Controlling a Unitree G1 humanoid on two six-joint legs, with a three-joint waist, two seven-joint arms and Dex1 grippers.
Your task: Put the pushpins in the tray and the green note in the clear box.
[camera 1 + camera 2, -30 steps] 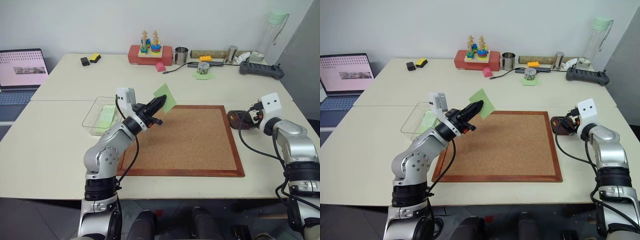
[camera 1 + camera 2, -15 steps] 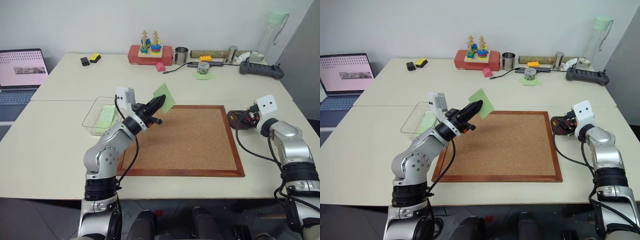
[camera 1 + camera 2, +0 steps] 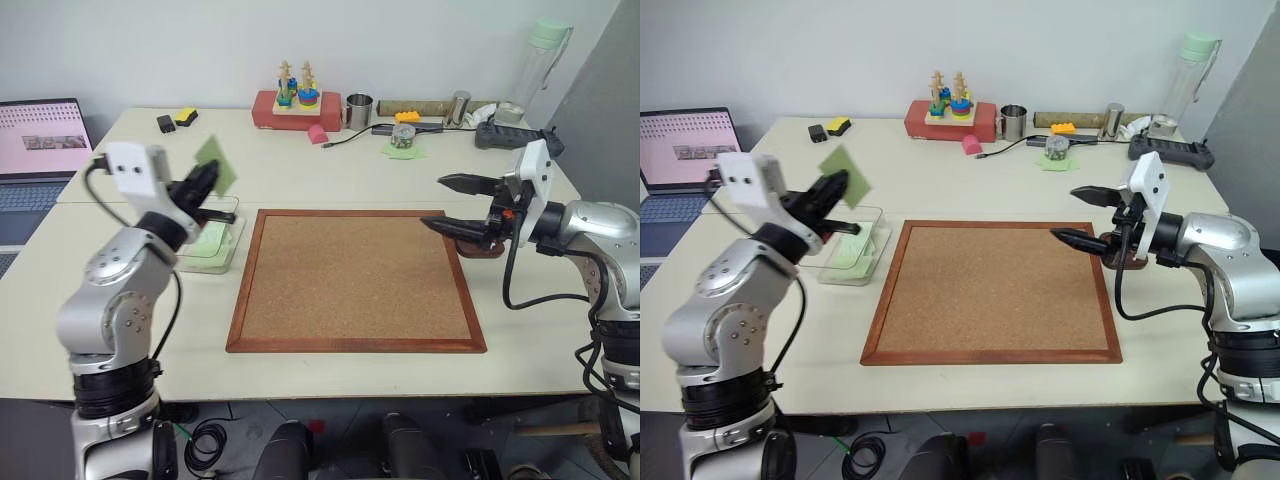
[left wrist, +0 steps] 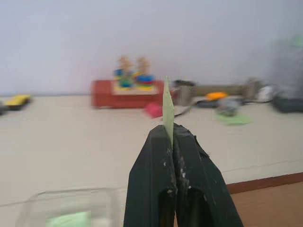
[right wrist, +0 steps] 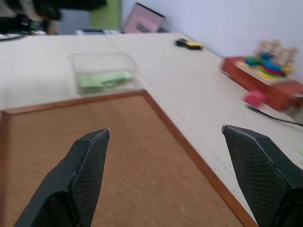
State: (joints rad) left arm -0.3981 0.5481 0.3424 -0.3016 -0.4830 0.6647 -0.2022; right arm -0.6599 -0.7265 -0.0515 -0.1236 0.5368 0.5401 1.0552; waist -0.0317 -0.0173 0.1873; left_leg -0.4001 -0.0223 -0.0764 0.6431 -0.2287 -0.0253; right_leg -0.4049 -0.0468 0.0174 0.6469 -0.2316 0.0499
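My left gripper (image 3: 207, 178) is shut on the green note (image 3: 216, 163), holding it up in the air just above the far side of the clear box (image 3: 228, 243). A paler green sheet lies inside that box. In the left wrist view the green note (image 4: 167, 109) stands edge-on between the closed fingers (image 4: 156, 165). My right gripper (image 3: 447, 203) is open with nothing in it, pointing left over the right edge of the corkboard (image 3: 355, 275). The dark brown tray (image 3: 484, 250) sits partly hidden behind its lower finger. The pushpins are too small to make out.
A laptop (image 3: 40, 135) stands at the far left. Along the back of the table are a red toy stacker (image 3: 296, 104), a metal cup (image 3: 360, 108), a cable, a power strip (image 3: 510, 135) and a tall bottle (image 3: 540, 60).
My left arm has swung left, carrying the green note from the corkboard's corner to above the clear box. My right gripper has risen off the tray and turned left over the corkboard.
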